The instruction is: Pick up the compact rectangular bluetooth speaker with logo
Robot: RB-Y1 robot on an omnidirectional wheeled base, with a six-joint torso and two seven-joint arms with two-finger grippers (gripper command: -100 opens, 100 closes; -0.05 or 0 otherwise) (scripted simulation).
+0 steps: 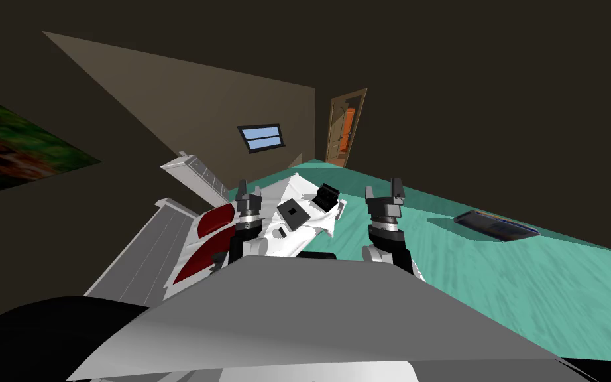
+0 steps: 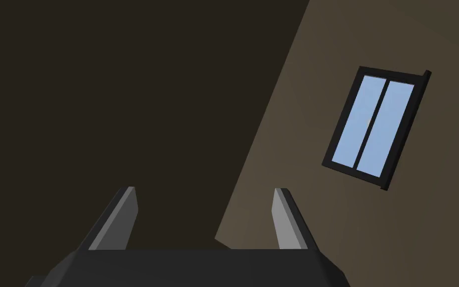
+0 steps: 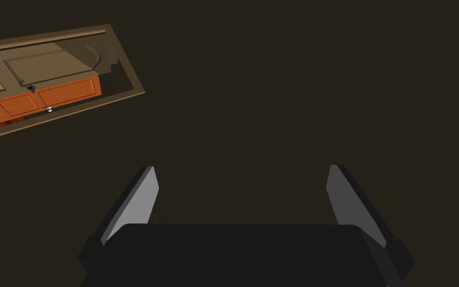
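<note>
Some dark things lie on the white bed (image 1: pixel 311 229) ahead of me. One is a flat dark grey square with a small black mark in its middle (image 1: pixel 293 213), which may be the speaker. Another is a black boxy block (image 1: pixel 326 195) a little farther off. My left gripper (image 1: pixel 249 189) is held up just left of the square, its fingers open (image 2: pixel 205 192) and nothing between them. My right gripper (image 1: pixel 397 188) is raised to the right of the bed, also open and empty (image 3: pixel 242 169).
Red pillows (image 1: pixel 213 222) and a white slatted headboard (image 1: pixel 145 255) are at the bed's left side. A dark flat slab (image 1: pixel 495 225) lies on the teal floor (image 1: pixel 529 285) to the right. A half-open door (image 1: pixel 345 129) stands at the far wall.
</note>
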